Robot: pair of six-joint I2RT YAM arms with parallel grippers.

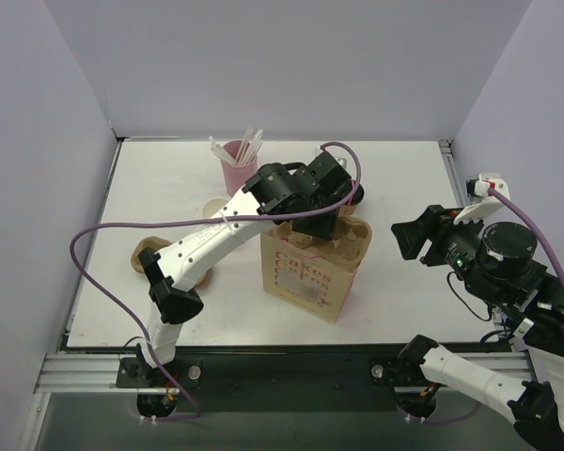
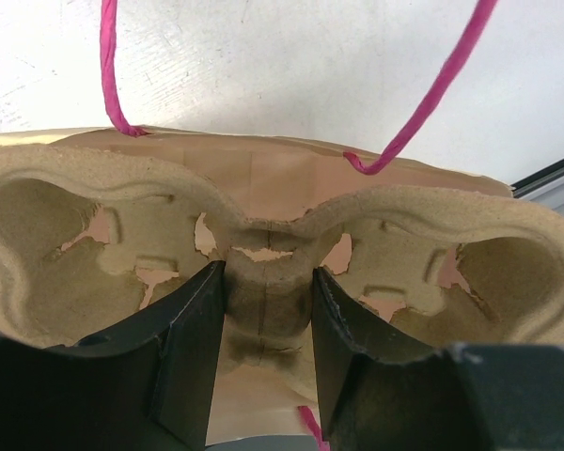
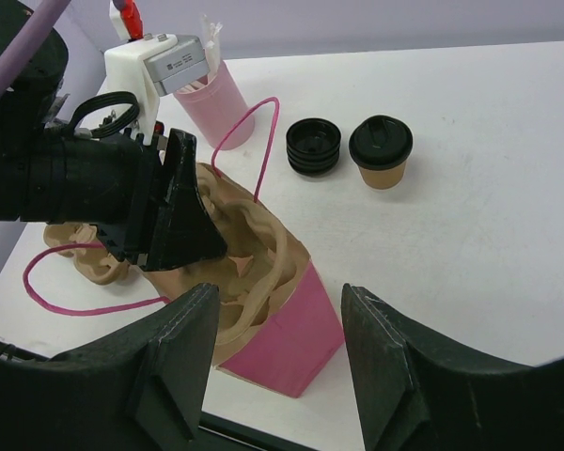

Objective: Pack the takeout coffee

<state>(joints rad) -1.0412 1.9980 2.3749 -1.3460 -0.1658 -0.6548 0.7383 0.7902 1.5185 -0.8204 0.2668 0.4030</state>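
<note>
Top external: left arm outstretched over bag, left pincer tight on carrier; right pincer agape, empty.

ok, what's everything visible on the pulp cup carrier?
Tan moulded-pulp cup carrier, rough fibrous surface. Two empty cup wells with slit tabs, joined by a raised middle rib. It sits in the open mouth of the pink paper bag, between its pink cord handles. The left claw is shut on the middle rib.
</note>
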